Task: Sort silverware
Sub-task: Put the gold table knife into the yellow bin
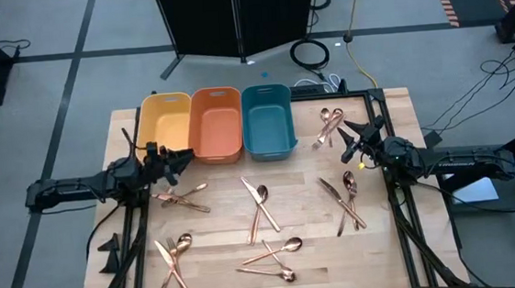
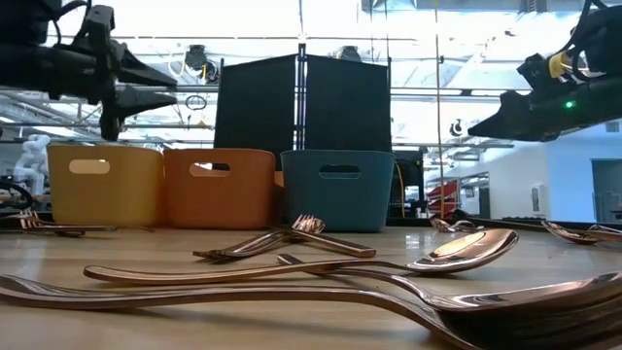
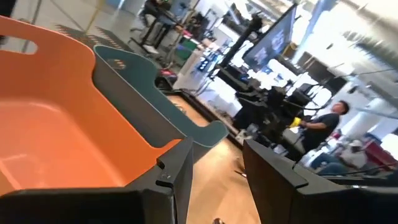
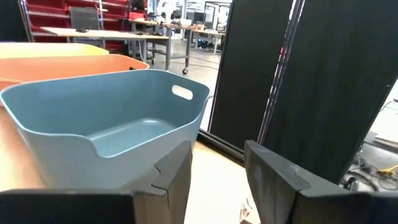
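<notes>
On the wooden table (image 1: 223,179), three plastic bins stand in a row along the far edge, touching side by side: yellow bin (image 1: 166,125), orange bin (image 1: 216,121), teal bin (image 1: 267,117). All three look empty in the high view; the wrist views show bare floors in the orange and teal ones. Left arm reaches in from the left edge, its left gripper (image 1: 181,159) hanging above the table just in front of the yellow and orange bins, fingers (image 3: 180,177) parted with nothing between them. Right arm reaches in from the right edge, right gripper (image 1: 349,135) raised near the teal bin's right side, fingers (image 4: 177,171) likewise apart and holding nothing. Silverware (image 1: 261,208) lies loose on the tabletop in scattered copper-coloured clusters: a crossed pair in the middle, a few pieces (image 1: 181,198) just below the left gripper, a bunch (image 1: 173,259) at front left, spoons (image 1: 276,257) at front centre, a group (image 1: 345,197) at right, and a few pieces (image 1: 328,125) beside the teal bin.
</notes>
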Controlling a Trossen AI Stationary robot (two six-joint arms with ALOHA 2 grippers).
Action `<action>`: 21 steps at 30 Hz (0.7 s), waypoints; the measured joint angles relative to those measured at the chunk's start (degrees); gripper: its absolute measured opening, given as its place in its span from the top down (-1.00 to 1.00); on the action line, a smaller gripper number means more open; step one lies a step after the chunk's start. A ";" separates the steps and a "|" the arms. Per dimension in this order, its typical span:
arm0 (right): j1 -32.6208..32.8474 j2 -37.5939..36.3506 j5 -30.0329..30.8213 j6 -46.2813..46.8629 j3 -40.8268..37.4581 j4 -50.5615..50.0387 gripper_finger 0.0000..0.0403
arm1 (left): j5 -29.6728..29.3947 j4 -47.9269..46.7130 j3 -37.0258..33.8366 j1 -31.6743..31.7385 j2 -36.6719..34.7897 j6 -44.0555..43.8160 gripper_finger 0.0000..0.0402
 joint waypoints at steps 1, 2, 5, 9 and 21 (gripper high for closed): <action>0.00 0.01 -0.01 -0.40 0.01 -0.02 0.31 | -0.37 -0.01 0.77 0.00 2.15 0.07 0.32; 0.00 0.01 0.00 -0.38 0.00 0.17 0.31 | -0.55 -0.11 1.62 0.00 4.55 0.33 0.32; 0.00 0.01 -0.04 0.26 0.01 2.38 0.31 | -0.54 -0.05 4.92 -0.11 12.18 2.18 0.32; 0.00 0.02 -7.83 -0.18 0.30 6.33 0.31 | 0.90 -0.23 9.58 -0.42 21.18 7.23 0.32; 0.04 17.99 -18.47 0.11 17.62 6.94 0.31 | 7.98 -20.64 24.03 -0.48 36.55 19.78 0.32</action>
